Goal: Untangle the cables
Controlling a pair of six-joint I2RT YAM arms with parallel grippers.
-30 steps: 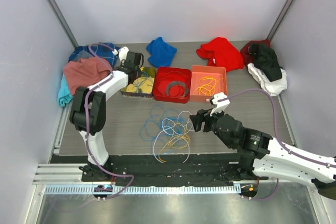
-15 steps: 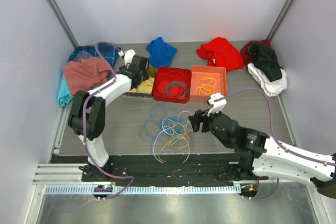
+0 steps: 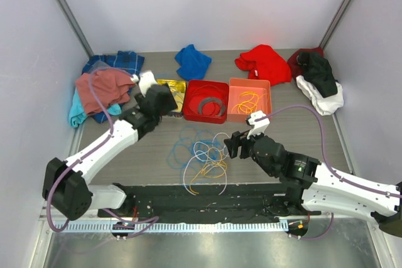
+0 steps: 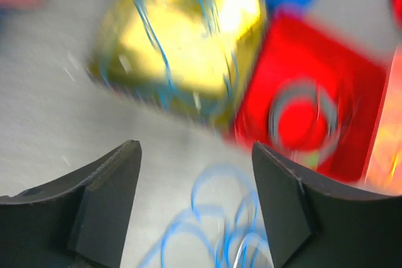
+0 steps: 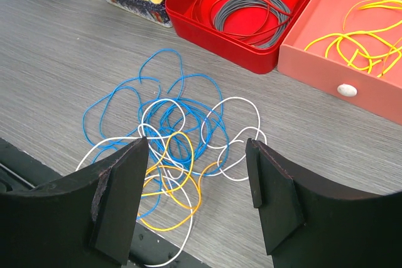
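Cables (image 5: 173,136): one blue, white and orange tangle, mid-table, nearer the near edge. Loops lie flat with no clear long axis, white tails trailing toward that edge. Red tray (image 5: 251,61) bounds the far side; bare table (image 5: 63,61) to the left. My left gripper (image 4: 195,149) and right gripper (image 5: 196,149): both wide, holding nothing.

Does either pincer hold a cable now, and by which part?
Nothing is held. The left pincer and the right pincer are both open and empty; the tangled cables lie loose on the table.
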